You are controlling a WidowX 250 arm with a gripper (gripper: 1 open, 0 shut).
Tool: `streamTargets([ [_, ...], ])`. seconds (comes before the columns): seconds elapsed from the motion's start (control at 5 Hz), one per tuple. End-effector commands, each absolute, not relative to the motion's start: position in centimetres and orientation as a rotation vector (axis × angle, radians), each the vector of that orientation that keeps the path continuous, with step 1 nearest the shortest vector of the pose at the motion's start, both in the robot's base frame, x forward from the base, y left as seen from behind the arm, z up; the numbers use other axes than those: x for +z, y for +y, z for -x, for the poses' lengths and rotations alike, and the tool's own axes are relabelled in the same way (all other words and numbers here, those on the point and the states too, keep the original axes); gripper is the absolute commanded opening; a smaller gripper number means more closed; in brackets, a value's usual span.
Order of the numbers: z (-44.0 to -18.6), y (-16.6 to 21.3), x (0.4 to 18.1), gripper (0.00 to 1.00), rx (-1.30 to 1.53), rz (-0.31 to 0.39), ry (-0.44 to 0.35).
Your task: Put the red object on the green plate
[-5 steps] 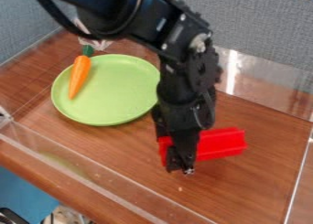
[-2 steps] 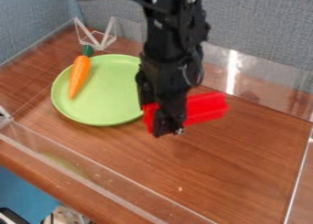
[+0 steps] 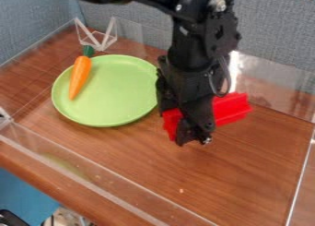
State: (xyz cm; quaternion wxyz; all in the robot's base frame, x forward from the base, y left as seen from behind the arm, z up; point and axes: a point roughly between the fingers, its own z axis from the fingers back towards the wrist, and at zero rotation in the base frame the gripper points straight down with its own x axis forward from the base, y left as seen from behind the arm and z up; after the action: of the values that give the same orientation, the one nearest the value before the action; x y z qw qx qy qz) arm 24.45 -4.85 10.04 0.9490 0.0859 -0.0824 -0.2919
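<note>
A black robot arm [image 3: 185,36] reached down from the top of the scene over a brown wooden table [image 3: 87,147], its gripper [image 3: 191,133] pointing steeply downward and pinched tight on the red object [image 3: 222,110]. The red object, a long, ridged block, was clamped at its left end between the jaws, with its right end jutting out to the right of the arm; whether it touched the tabletop could not be made out from this angle. It sat just to the right of the green plate [image 3: 117,91], near the plate's rim but not on it. The green plate lay on the left half of the table, round and shallow. An orange carrot [image 3: 79,75] with a green top rested across the plate's left edge, its green end toward the far side. Beyond the plate, at the far left corner, stood a small corner bracket of the plastic wall. A clear plastic wall [image 3: 277,82] ran around the table, against a grey-blue backdrop.
</note>
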Motion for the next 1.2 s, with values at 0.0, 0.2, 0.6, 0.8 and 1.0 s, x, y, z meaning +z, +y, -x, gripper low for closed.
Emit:
streamTargets([
  [0.0,-25.4,-0.9,11.7,0.00,-0.468,-0.204,-0.157],
  [0.2,-25.7,4.2,12.1,0.00,-0.334,-0.224,-0.127],
  [0.6,-29.7,7.3,11.4,0.00,-0.389,-0.213,-0.098],
  [0.8,-31.5,7.6,10.6,0.00,-0.442,-0.195,-0.080],
  [1.0,-31.5,6.7,10.7,0.00,-0.382,-0.188,-0.072],
])
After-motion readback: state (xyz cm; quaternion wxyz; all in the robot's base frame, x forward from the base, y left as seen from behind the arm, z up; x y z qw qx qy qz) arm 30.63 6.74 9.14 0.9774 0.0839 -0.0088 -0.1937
